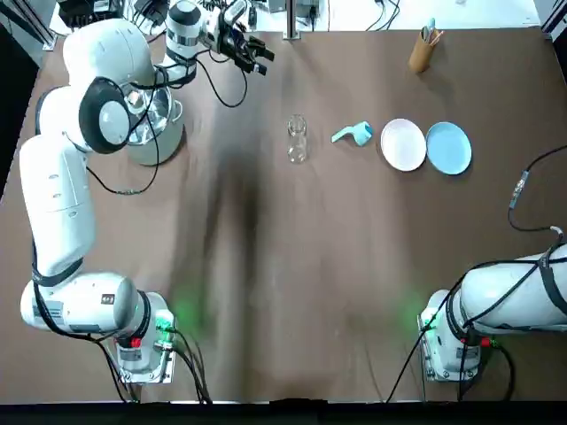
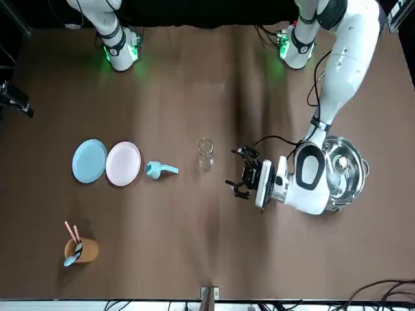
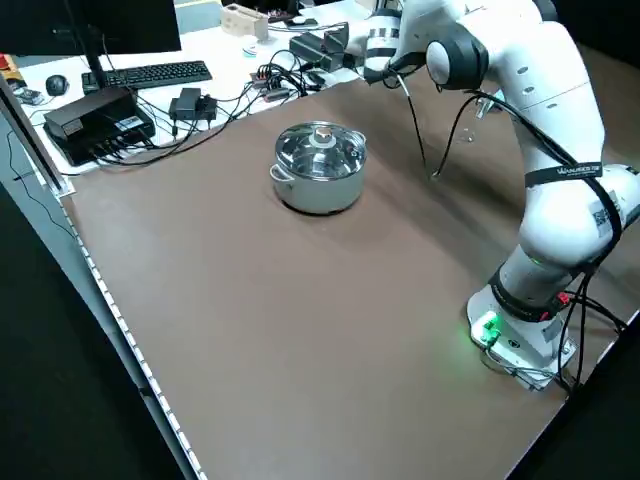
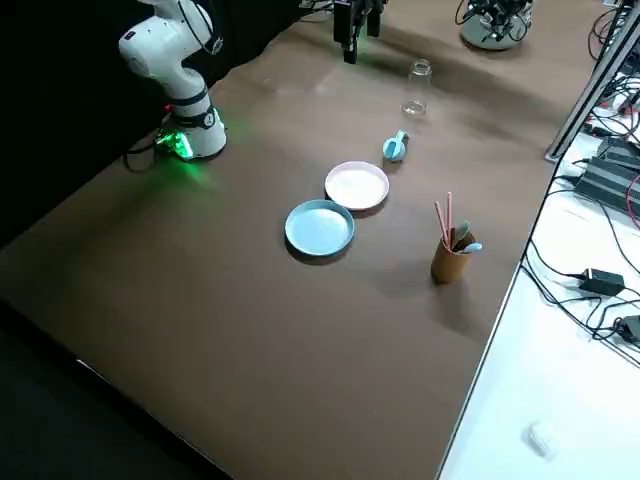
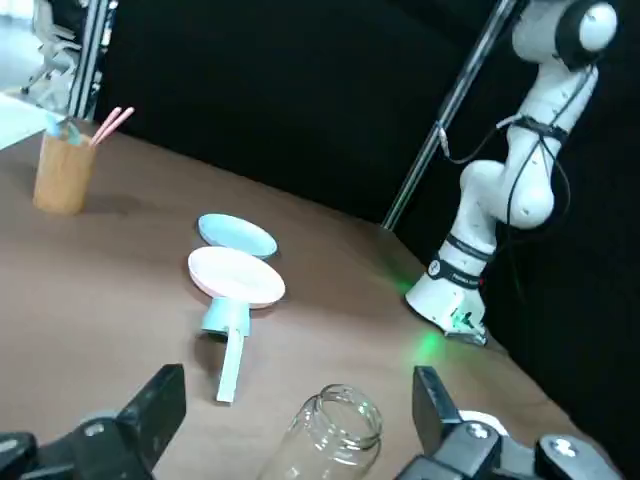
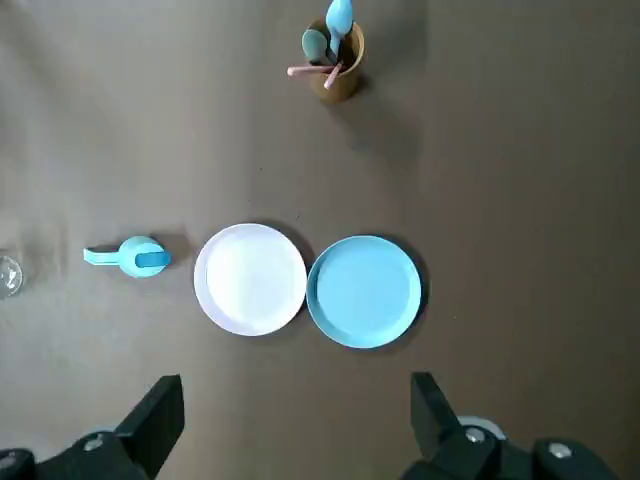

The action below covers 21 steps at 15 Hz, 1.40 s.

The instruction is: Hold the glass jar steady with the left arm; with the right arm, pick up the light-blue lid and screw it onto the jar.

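Note:
A clear glass jar (image 1: pixel 297 139) (image 2: pixel 205 154) stands upright with its mouth uncovered, left of a light-blue scoop (image 1: pixel 354 134). My left gripper (image 1: pixel 255 53) (image 2: pixel 233 170) hovers open beyond the jar toward the table's far side, apart from it. In the left wrist view the jar (image 5: pixel 335 430) sits just ahead of the left gripper (image 5: pixel 297 378). My right gripper (image 6: pixel 295 390) is open and empty, high above the plates. The only light-blue things I see are the scoop (image 6: pixel 135 256), a round plate (image 6: pixel 363 291) and utensils in the brown cup; I see no separate lid.
A white plate (image 1: pixel 403 144) and the blue plate (image 1: pixel 448 148) lie right of the scoop. A brown cup of utensils (image 1: pixel 423 49) stands at the far right. A lidded steel pot (image 1: pixel 151 119) sits at the left under the left arm.

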Motion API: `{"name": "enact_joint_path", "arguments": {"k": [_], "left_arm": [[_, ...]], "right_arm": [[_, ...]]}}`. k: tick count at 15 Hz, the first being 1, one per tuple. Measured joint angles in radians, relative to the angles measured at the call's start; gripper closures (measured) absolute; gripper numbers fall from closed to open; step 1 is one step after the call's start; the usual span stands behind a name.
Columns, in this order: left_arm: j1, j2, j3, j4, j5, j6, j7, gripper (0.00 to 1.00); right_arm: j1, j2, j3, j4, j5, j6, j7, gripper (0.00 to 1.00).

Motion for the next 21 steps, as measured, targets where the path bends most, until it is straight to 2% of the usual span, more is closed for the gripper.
{"name": "enact_joint_path", "arguments": {"k": [7, 13, 21], "left_arm": [[-0.037, 0.042, -0.003, 0.000, -0.054, 0.040, 0.100, 0.00], [-0.036, 0.129, -0.003, 0.001, -0.090, 0.041, 0.391, 0.00], [-0.042, 0.222, -0.003, 0.001, -0.197, 0.072, 0.699, 0.00]], "right_arm": [[0.000, 0.000, 0.000, 0.000, 0.000, 0.000, 0.000, 0.00], [0.001, 0.000, 0.004, 0.000, 0.000, -0.001, 0.000, 0.00], [0.000, 0.000, 0.004, 0.000, 0.000, 0.000, 0.000, 0.00]]}}
